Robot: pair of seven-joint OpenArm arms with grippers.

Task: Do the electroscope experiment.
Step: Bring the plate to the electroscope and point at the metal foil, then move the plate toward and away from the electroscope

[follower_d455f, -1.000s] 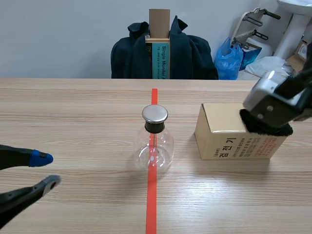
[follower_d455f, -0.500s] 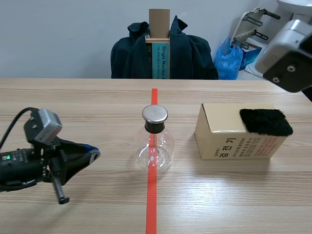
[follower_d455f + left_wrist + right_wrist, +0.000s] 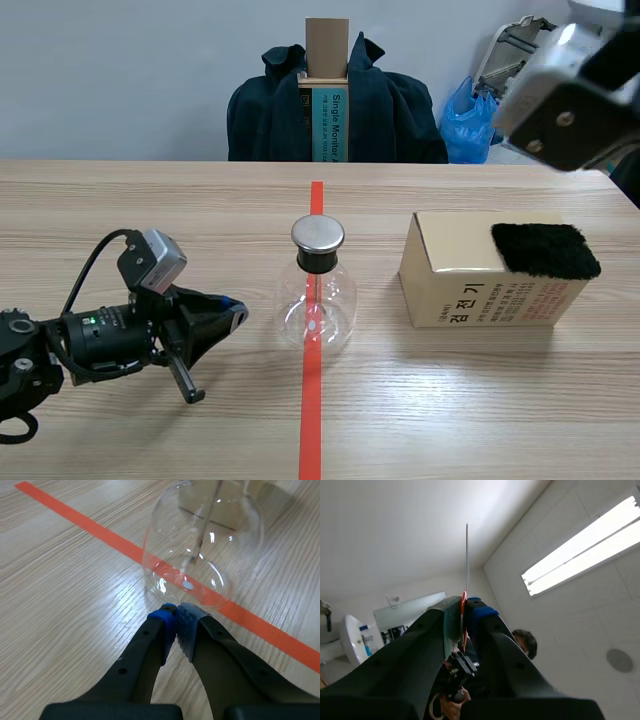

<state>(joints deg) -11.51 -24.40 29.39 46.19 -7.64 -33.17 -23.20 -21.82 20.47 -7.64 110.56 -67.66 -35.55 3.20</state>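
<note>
The electroscope, a round glass flask (image 3: 317, 300) with a metal cap (image 3: 318, 234), stands on the red tape line. In the left wrist view the flask (image 3: 200, 545) is just ahead of my left gripper (image 3: 175, 614), which is shut on nothing with its tips almost at the glass. From the scene view, my left gripper (image 3: 232, 312) lies low on the table left of the flask. My right arm (image 3: 570, 95) is raised at the upper right. Pointing at the ceiling, my right gripper (image 3: 464, 606) is shut on a thin flat paddle, seen edge-on (image 3: 466, 555), with a red mark at its base.
A cardboard box (image 3: 470, 285) sits right of the flask with a black fur cloth (image 3: 545, 250) on its top. A chair draped in a dark jacket (image 3: 335, 105) stands behind the table. A ceiling lamp (image 3: 585, 545) and a person's head (image 3: 522, 640) show past my right gripper.
My left gripper went from open to shut and moved right along the table up to the flask. My right arm rose from the fur cloth on the box to high at the upper right.
</note>
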